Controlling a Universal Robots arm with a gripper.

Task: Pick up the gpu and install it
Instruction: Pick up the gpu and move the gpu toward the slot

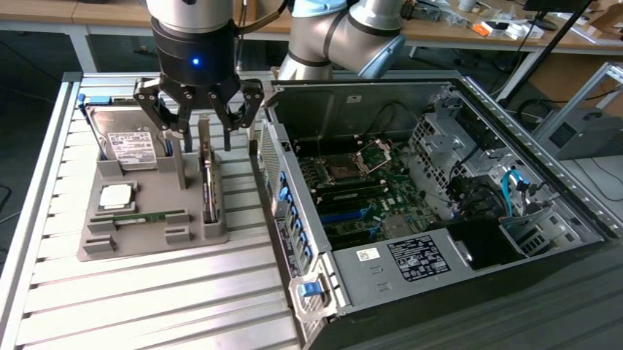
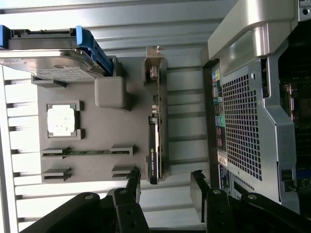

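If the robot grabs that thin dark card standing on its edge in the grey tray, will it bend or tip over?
Probably stiff: the thin dark card looks like a rigid, flat circuit board. It stands edge-on in a slot of the grey tray, so a sideways push might tip it.

gpu (image 1: pixel 207 182): dark board, silver-tan bracket
tray (image 1: pixel 146 237): plain grey
hard drive (image 1: pixel 134 146): silver, white label
table (image 1: pixel 146 299): silver, ribbed

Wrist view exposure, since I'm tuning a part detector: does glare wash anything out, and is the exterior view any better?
Wrist view: glare bleaches the processor and the slatted table; the gpu is readable. Exterior view: evener light, mild sheen on the table's slats, computer case interior dim.
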